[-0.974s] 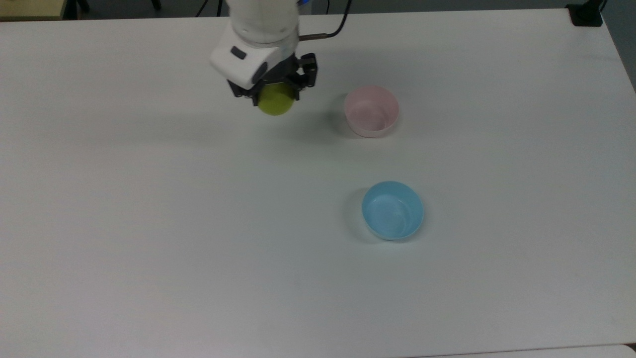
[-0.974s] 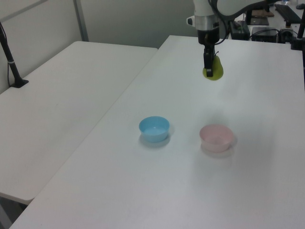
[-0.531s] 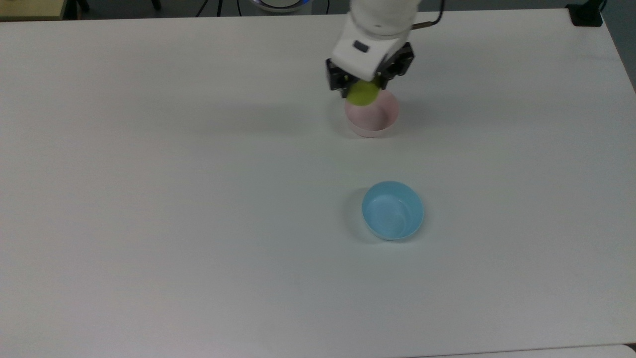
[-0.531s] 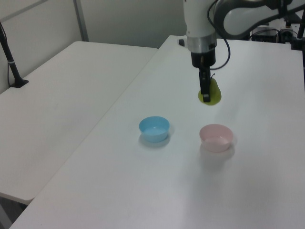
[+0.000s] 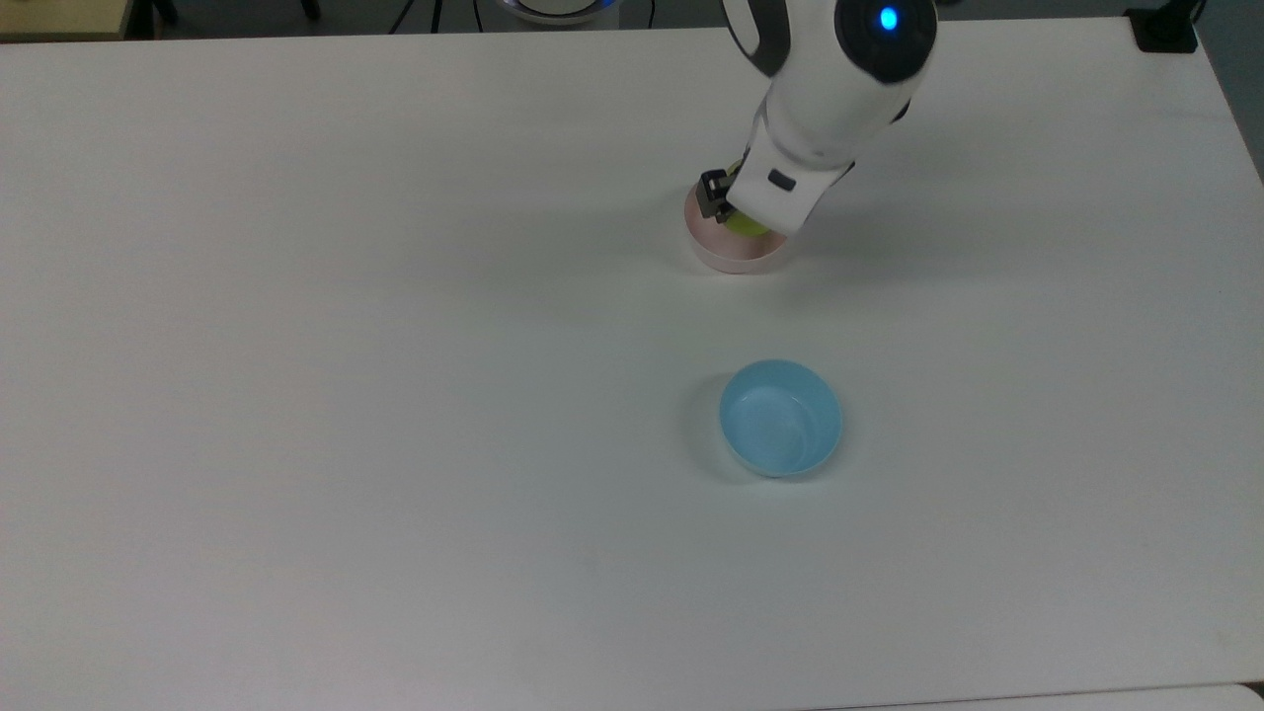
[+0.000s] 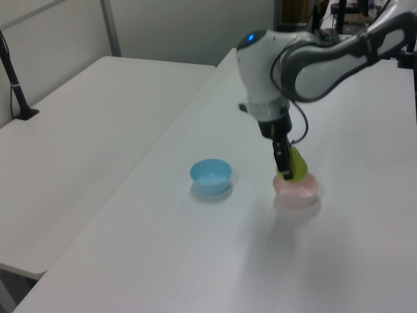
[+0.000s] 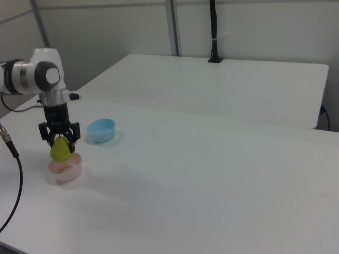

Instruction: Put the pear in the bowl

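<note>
Pear [image 7: 61, 151] and pink bowl [image 7: 64, 171] read most clearly in the right view, where the fruit hangs upright with its narrow top pinched between the two dark fingers of the gripper [image 7: 61, 142] and its rounded bottom sits at about the bowl's rim level, directly over the opening. From the top view the white wrist covers most of this: just a sliver of the yellow-green pear [image 5: 746, 223] peeks out under the gripper [image 5: 736, 202], and the near rim of the bowl [image 5: 736, 262] shows below it. The left view gives the side profile instead, with one dark finger lying across the front of the pear [image 6: 298, 164] and the gripper [image 6: 287, 171] low above the bowl [image 6: 297, 192]; whether the fruit touches the bowl's inside is not clear from here. The fingers are closed on the pear, which sits below and between them. A light blue bowl [image 5: 780, 417] stands well apart on the white table [image 5: 346, 395], toward the top view's lower edge, and to the right view's right of the pink one.
</note>
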`<state>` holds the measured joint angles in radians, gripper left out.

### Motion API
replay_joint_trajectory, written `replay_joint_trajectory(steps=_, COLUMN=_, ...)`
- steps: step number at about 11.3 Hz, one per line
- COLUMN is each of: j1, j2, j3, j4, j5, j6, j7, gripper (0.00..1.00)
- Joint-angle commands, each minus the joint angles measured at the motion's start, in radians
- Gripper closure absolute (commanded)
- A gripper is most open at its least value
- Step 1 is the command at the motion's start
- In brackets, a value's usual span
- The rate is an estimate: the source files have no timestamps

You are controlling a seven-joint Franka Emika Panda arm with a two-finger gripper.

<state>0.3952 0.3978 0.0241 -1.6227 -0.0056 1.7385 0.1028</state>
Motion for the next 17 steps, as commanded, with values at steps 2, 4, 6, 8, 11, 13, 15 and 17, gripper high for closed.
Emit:
replay_joint_trajectory(steps=2, j1=0.027, j2=0.03, j3=-0.016, j4=-0.043, j5=-0.016, j6=0.053, j7=0.015, gripper=0.41)
replay_joint_trajectory(steps=4, j1=0.027, j2=0.033, j3=-0.016, j4=-0.042, j5=-0.027, j6=0.052, j7=0.015, gripper=0.0)
replay_joint_trajectory(steps=6, j1=0.024, j2=0.023, j3=-0.016, j4=-0.039, j5=-0.028, j6=0.044, j7=0.015, gripper=0.0)
replay_joint_trajectory(steps=8, j1=0.016, j2=-0.019, j3=-0.016, j4=-0.039, j5=-0.028, j6=0.02, j7=0.014, gripper=0.0)
replay_joint_trajectory(steps=11, j1=-0.005, j2=-0.115, j3=-0.027, j4=-0.037, j5=-0.027, j6=-0.056, j7=0.003, gripper=0.0)
replay_joint_trajectory(steps=13, j1=-0.08, j2=-0.202, j3=-0.027, j4=-0.036, j5=-0.024, j6=-0.089, j7=-0.008, gripper=0.0)
replay_joint_trajectory(steps=15, j1=-0.174, j2=-0.273, j3=-0.027, j4=-0.036, j5=-0.022, j6=-0.091, j7=-0.018, gripper=0.0)
replay_joint_trajectory(steps=17, j1=-0.258, j2=-0.295, j3=-0.03, j4=-0.023, j5=-0.028, j6=-0.115, j7=-0.017, gripper=0.0)
